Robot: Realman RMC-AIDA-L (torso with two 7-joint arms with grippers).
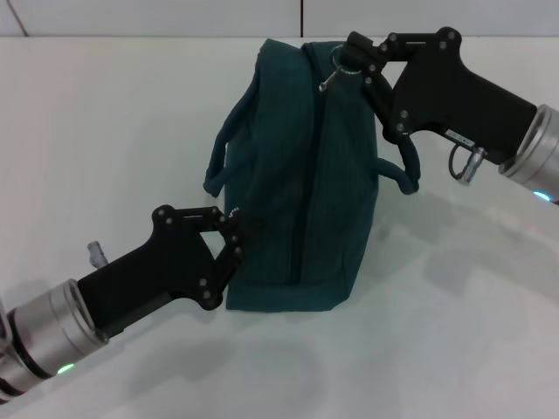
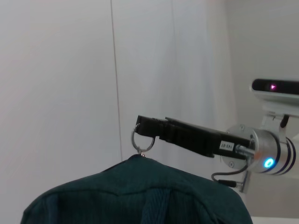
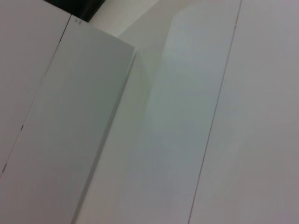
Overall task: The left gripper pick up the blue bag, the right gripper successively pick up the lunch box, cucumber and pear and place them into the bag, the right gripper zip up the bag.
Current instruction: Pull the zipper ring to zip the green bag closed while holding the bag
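Fingers of our right gripper [image 1: 342, 63] are pinching the zipper ring [image 1: 339, 56]; our left gripper [image 1: 234, 229] is squeezing the bag [image 1: 306, 175]. Pulling crooked, we could lose the ring.

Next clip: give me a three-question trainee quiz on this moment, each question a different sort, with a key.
1. True or false: the right gripper is at the zipper pull ring on the far end of the bag.
2. Which gripper meets the bag's near end? A) left B) right
3. Fill in: the lunch box, cucumber and pear are ___ on the table.

Key: 1 true. 2 A, the left gripper. 3 not visible.
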